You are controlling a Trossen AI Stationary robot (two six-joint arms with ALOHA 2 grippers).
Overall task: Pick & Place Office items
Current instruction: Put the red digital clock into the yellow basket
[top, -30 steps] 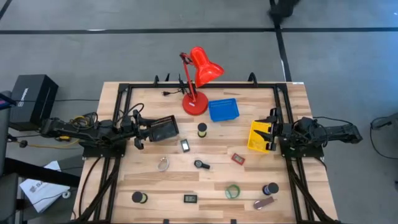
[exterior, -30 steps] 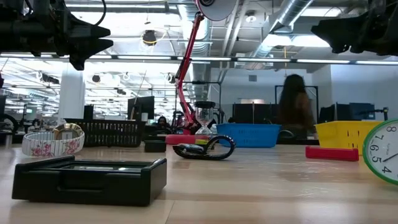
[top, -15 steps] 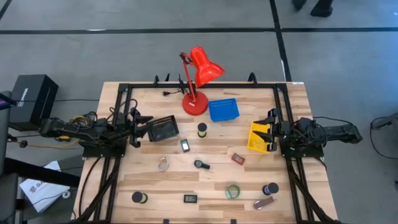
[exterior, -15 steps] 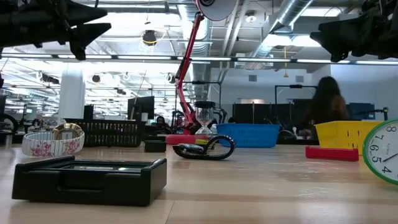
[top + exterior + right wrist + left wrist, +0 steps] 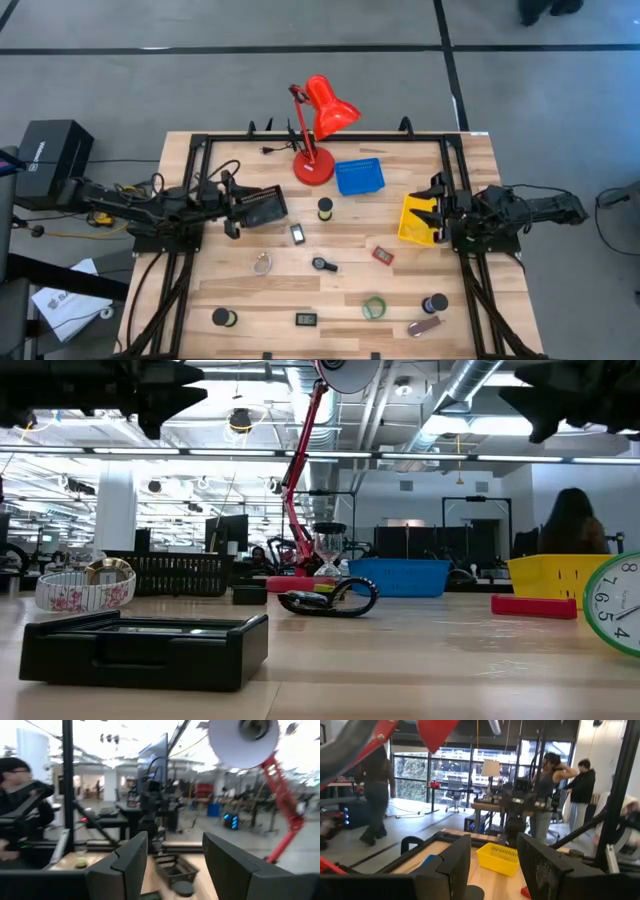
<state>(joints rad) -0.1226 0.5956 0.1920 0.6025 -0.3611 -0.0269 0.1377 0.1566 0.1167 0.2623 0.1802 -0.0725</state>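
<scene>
Trays stand along the far half of the table (image 5: 460, 160): the black tray (image 5: 264, 208) at the left, the blue tray (image 5: 359, 176) beside the base of the red desk lamp (image 5: 318, 130), the yellow tray (image 5: 417, 219) at the right. Judged from this layout, they serve as sorting bins, one within reach of each arm.

Office items lie scattered on the open wood nearer the camera side, none yet in a tray as far as can be seen: a black-capped hourglass (image 5: 324, 208) just beside the blue tray, a small black oblong (image 5: 297, 234), a white flowered wristwatch (image 5: 262, 264), a red oblong (image 5: 382, 255), a green-rimmed clock, a dark roll (image 5: 434, 302), a maroon oblong (image 5: 424, 326), a flat black piece (image 5: 306, 320) and a black roll (image 5: 221, 317). Spacing appears deliberate, leaving room for a clean single pick.

Left gripper (image 5: 230, 205) hangs raised at the black tray's outer edge, fingers (image 5: 454, 862) apart, holding and touching nothing. Right gripper (image 5: 437, 212) hovers over the yellow tray's outer side, fingers (image 5: 131, 857) likewise parted and empty. No pick is under way.
</scene>
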